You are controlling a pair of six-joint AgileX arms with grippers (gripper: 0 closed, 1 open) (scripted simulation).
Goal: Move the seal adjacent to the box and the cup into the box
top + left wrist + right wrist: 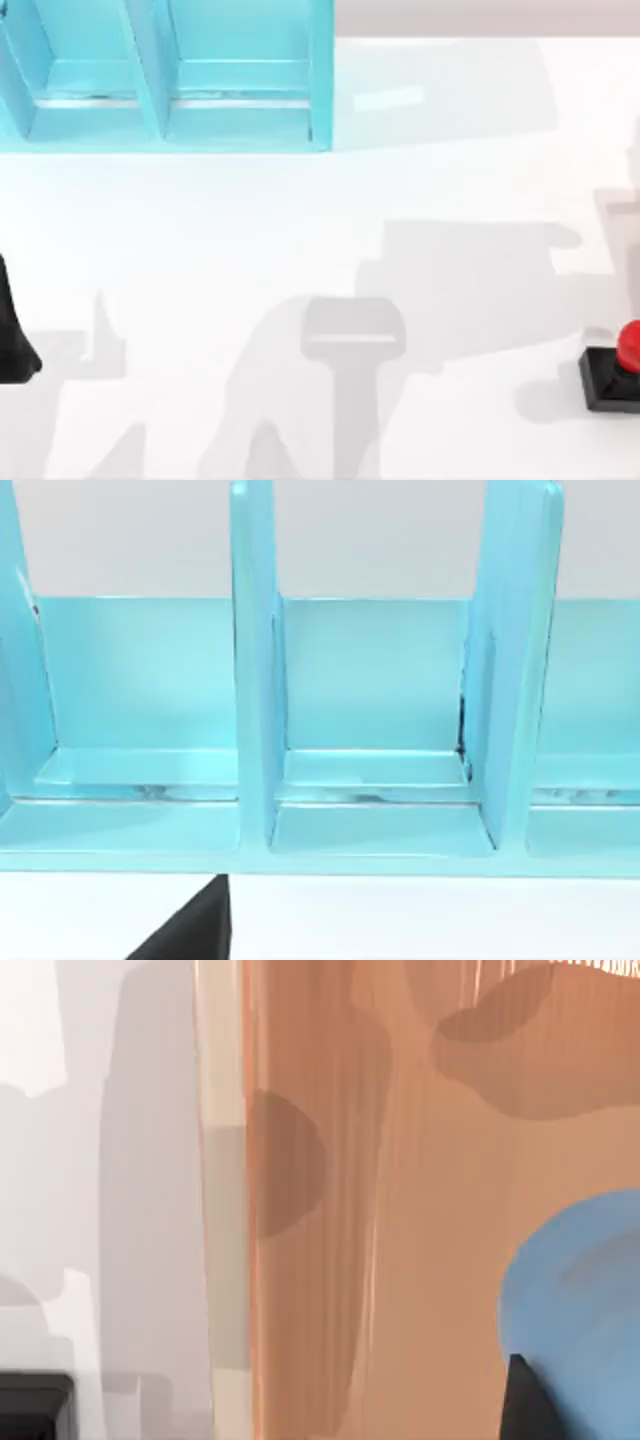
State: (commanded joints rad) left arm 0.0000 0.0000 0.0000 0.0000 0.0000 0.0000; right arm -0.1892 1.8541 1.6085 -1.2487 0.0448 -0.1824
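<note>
One seal at table's right edge; left claw low at left.

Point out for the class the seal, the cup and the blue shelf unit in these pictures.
seal (628, 345): top view, on its red knob at the table's right edge.
cup (585, 1290): right wrist view, on its blue body.
blue shelf unit (256, 680): left wrist view, on an upright divider.

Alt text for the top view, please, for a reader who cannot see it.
A seal, red knob on a black square base, stands on the white table at the right edge, cut off by the frame. A light blue divided rack sits at the top left. A dark part of the left arm enters at the left edge.
</note>
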